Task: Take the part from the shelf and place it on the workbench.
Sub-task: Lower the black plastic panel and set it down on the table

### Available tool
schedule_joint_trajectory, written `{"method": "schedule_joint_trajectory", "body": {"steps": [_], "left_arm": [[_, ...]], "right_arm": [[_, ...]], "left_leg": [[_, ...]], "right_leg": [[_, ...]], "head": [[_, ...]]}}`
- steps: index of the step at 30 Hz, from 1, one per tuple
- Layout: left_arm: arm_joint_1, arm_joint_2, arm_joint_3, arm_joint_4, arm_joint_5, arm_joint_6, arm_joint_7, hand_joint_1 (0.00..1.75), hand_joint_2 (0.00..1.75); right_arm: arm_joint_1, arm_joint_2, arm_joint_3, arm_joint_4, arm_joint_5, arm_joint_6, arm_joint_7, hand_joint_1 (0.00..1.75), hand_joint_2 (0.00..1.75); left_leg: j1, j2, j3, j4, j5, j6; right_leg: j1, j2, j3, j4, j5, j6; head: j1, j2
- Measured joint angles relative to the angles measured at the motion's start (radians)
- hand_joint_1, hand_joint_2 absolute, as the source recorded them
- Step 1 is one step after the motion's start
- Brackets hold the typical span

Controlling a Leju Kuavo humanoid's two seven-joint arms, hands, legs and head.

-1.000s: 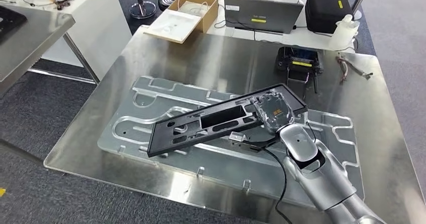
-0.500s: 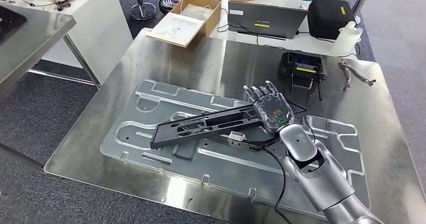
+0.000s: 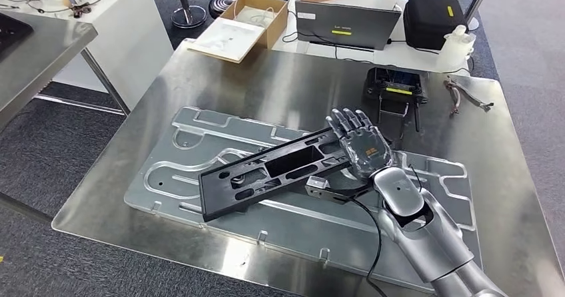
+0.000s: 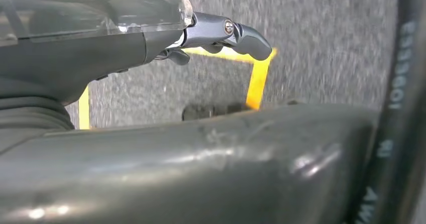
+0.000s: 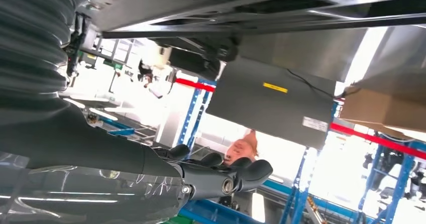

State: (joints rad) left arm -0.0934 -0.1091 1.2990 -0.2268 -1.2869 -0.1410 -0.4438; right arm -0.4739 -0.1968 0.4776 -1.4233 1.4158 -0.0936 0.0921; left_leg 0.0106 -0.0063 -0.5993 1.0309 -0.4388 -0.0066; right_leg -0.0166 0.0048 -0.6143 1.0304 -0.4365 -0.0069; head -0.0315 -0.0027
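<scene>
**Black part flat on the bench plate, right hand spread beside it**

Black plastic, long and slotted: we see the part [image 3: 273, 172] lying slantwise on the grey metal plate [image 3: 173, 177] that covers much of the steel workbench [image 3: 266, 77]. Our right hand [image 3: 360, 142] sits at the part's far end, fingers [image 3: 346, 120] spread apart and gripping nothing; whether the palm touches the part we cannot tell. Our left hand [image 4: 125, 38] hangs over grey carpet marked with yellow tape [image 4: 258, 78], fingers partly curled, nothing visibly held; it is open. Beyond the bench stand a laptop [image 3: 340, 24], a cardboard box [image 3: 256, 10] and a black case [image 3: 433, 20].
</scene>
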Motion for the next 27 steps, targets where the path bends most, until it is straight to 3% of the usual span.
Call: {"method": "schedule_joint_trajectory", "body": {"steps": [2, 4, 6, 7, 10, 11, 12, 15, 16, 17, 19, 20, 21, 22, 23, 25, 27], "left_arm": [[0.000, -0.002, 0.000, 0.000, 0.000, 0.000, 0.000, 0.00, 0.00], [-0.001, -0.002, 0.000, 0.001, 0.000, 0.000, 0.000, 0.00, 0.00], [-0.001, -0.002, 0.000, 0.001, 0.000, -0.002, 0.000, 0.00, 0.00], [-0.001, -0.002, 0.000, 0.001, 0.000, -0.003, 0.000, 0.00, 0.00], [-0.006, -0.002, 0.000, 0.001, 0.000, -0.006, -0.002, 0.00, 0.00], [-0.009, -0.002, 0.000, 0.001, 0.000, -0.007, -0.002, 0.00, 0.00], [-0.011, -0.002, 0.000, 0.001, 0.000, -0.008, -0.002, 0.00, 0.00], [-0.013, -0.002, 0.000, 0.001, 0.000, -0.015, -0.001, 0.00, 0.00], [-0.015, -0.002, 0.000, 0.001, 0.000, -0.017, -0.001, 0.00, 0.00], [-0.016, -0.003, 0.000, 0.001, 0.000, -0.018, -0.001, 0.00, 0.00], [-0.018, -0.003, 0.000, 0.001, 0.001, -0.019, 0.000, 0.00, 0.00], [-0.017, -0.003, 0.000, 0.001, 0.001, -0.020, 0.001, 0.00, 0.00], [-0.017, -0.003, 0.000, 0.001, 0.002, -0.020, 0.002, 0.00, 0.00], [-0.016, -0.003, 0.000, 0.001, 0.003, -0.020, 0.003, 0.00, 0.00], [-0.017, -0.003, 0.000, 0.001, 0.003, -0.020, 0.003, 0.00, 0.00], [-0.018, -0.003, 0.000, 0.001, 0.004, -0.021, 0.003, 0.00, 0.00], [-0.018, -0.003, 0.000, 0.001, 0.006, -0.021, 0.003, 0.00, 0.00]], "right_arm": [[0.000, 0.000, 0.000, 0.000, 0.000, 0.001, 0.000, 0.00, 1.75], [0.000, 0.000, 0.000, 0.000, -0.001, 0.002, 0.000, 0.00, 1.75], [0.001, 0.000, 0.000, 0.000, -0.003, 0.003, -0.002, 0.00, 1.75], [0.000, 0.000, -0.001, 0.000, -0.006, 0.004, -0.002, 0.00, 1.75], [-0.007, -0.001, -0.003, 0.001, -0.033, 0.041, -0.008, 0.00, 1.75], [-0.012, -0.002, -0.004, 0.002, -0.051, 0.068, -0.011, 0.00, 1.75], [-0.016, -0.004, -0.004, 0.005, -0.072, 0.098, -0.015, 0.00, 1.75], [-0.027, -0.007, -0.005, 0.026, -0.144, 0.181, -0.024, 0.00, 1.75], [-0.029, -0.009, -0.004, 0.036, -0.166, 0.203, -0.026, 0.00, 1.75], [-0.031, -0.011, -0.003, 0.048, -0.182, 0.217, -0.026, 0.00, 1.75], [-0.034, -0.014, 0.000, 0.072, -0.203, 0.233, -0.025, 0.00, 1.75], [-0.036, -0.015, 0.004, 0.083, -0.211, 0.236, -0.023, 0.00, 1.75], [-0.041, -0.015, 0.008, 0.093, -0.217, 0.238, -0.021, 0.00, 1.75], [-0.048, -0.016, 0.012, 0.102, -0.223, 0.239, -0.019, 0.00, 1.75], [-0.056, -0.017, 0.017, 0.109, -0.227, 0.240, -0.018, 0.00, 1.75], [-0.071, -0.018, 0.024, 0.120, -0.232, 0.242, -0.017, 0.00, 1.75], [-0.078, -0.018, 0.031, 0.127, -0.234, 0.243, -0.017, 0.00, 1.75]], "left_leg": [[0.002, 0.001, -0.022, 0.061, -0.055, -0.009], [0.003, 0.001, -0.065, 0.187, -0.138, -0.014], [0.003, 0.001, -0.080, 0.264, -0.176, -0.015], [0.002, 0.001, -0.059, 0.246, -0.168, -0.012], [-0.003, 0.002, 0.075, 0.047, -0.105, 0.005], [-0.006, 0.002, 0.102, -0.001, -0.093, 0.010], [-0.010, 0.002, 0.112, -0.023, -0.088, 0.013], [-0.011, 0.003, 0.098, -0.032, -0.057, 0.026], [-0.008, 0.005, 0.090, -0.036, -0.043, 0.033], [-0.006, 0.006, 0.079, -0.040, -0.028, 0.040], [-0.006, 0.008, 0.051, -0.040, -0.005, 0.048], [-0.007, 0.008, 0.037, -0.039, 0.006, 0.049], [-0.007, 0.009, 0.022, -0.037, 0.015, 0.048], [-0.007, 0.010, 0.009, -0.034, 0.023, 0.046], [-0.006, 0.011, -0.003, -0.031, 0.031, 0.043], [-0.007, 0.010, -0.022, -0.021, 0.042, 0.036], [-0.008, 0.009, -0.033, -0.012, 0.052, 0.024]], "right_leg": [[-0.003, -0.003, -0.006, -0.005, 0.010, -0.014], [-0.001, -0.006, -0.020, -0.005, 0.020, -0.021], [0.002, -0.007, -0.037, -0.005, 0.033, -0.022], [0.004, -0.007, -0.045, -0.005, 0.040, -0.021], [0.007, -0.006, -0.064, -0.005, 0.062, -0.014], [0.008, -0.007, -0.066, -0.005, 0.070, -0.008], [0.008, -0.007, -0.068, -0.007, 0.077, -0.002], [0.005, -0.007, -0.073, -0.014, 0.090, 0.017], [0.004, -0.006, -0.082, -0.003, 0.071, 0.022], [0.004, -0.006, -0.096, 0.028, 0.033, 0.025], [0.002, -0.005, -0.132, 0.147, -0.069, 0.031], [0.001, -0.005, -0.144, 0.209, -0.103, 0.035], [0.000, -0.005, -0.144, 0.251, -0.114, 0.037], [-0.001, -0.005, -0.127, 0.259, -0.105, 0.040], [-0.002, -0.006, -0.090, 0.232, -0.084, 0.040], [-0.003, -0.005, 0.019, 0.103, -0.061, 0.036], [0.001, -0.004, 0.088, 0.005, -0.068, 0.025]], "head": [[0.000, 0.000], [0.000, 0.000], [0.000, 0.000], [0.000, 0.000], [0.000, 0.000], [0.000, 0.000], [0.000, 0.000], [0.000, 0.000], [0.000, 0.000], [0.000, 0.000], [0.000, 0.000], [0.000, 0.000], [0.000, 0.000], [0.000, 0.000], [0.000, 0.000], [0.000, 0.000], [0.000, 0.000]]}}
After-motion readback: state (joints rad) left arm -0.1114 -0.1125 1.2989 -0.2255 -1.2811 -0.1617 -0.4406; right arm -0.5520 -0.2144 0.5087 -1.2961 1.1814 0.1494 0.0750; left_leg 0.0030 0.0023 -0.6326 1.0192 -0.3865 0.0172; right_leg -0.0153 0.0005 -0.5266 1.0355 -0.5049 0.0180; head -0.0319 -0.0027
